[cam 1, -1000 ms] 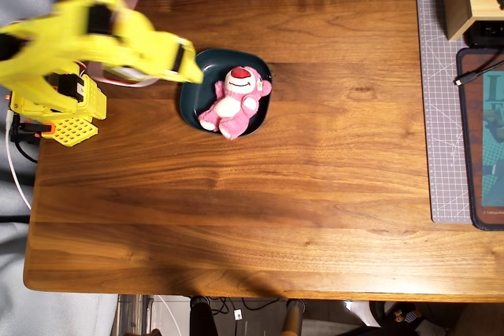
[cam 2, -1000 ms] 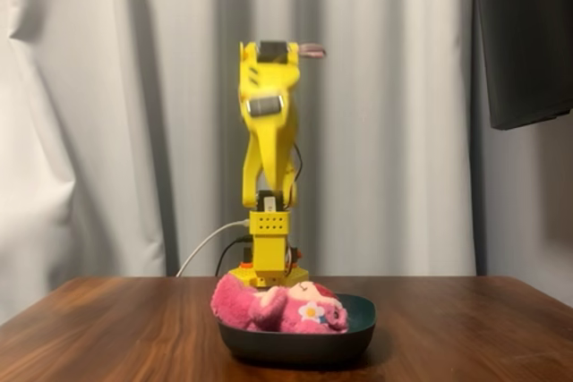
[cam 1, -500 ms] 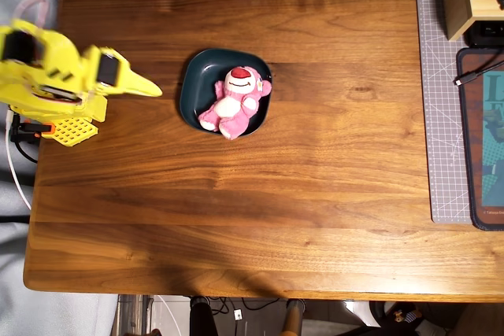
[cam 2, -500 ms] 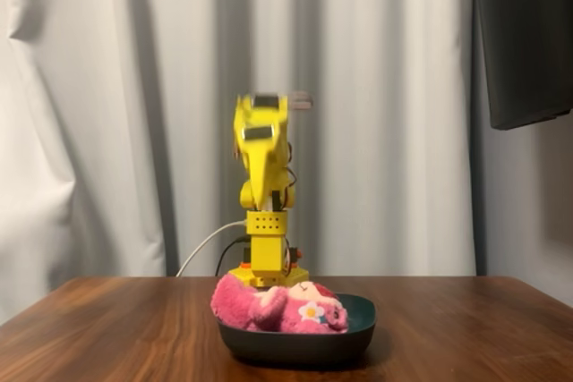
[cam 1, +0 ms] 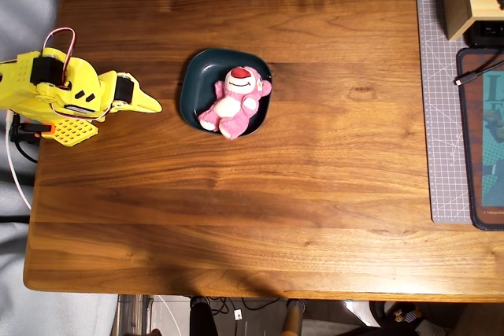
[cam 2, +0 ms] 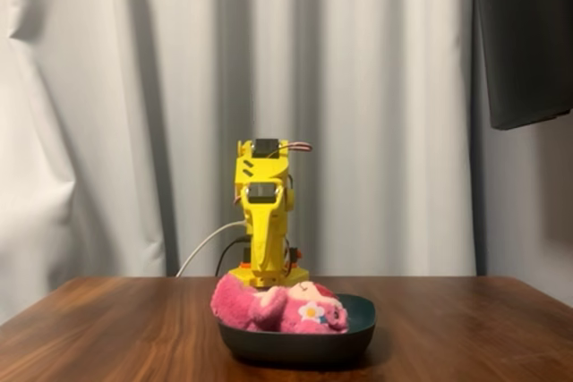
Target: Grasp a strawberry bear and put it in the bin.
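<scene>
A: What does the toy look like?

B: A small pink plush strawberry bear (cam 1: 233, 103) with a white muzzle and belly and a red nose. It lies on its back inside the shallow dark teal rounded-square bin (cam 1: 191, 78), head toward the far side of the overhead view. In the fixed view the bear (cam 2: 273, 305) bulges above the bin's rim (cam 2: 358, 332).

A: And the yellow plastic end effector (cam 1: 150, 103)?

B: Folded back over the arm's base at the left of the brown wooden table (cam 1: 315, 210), its fingers pressed together to a point, gripping nothing. The bear lies to its right, apart from the tip.
</scene>
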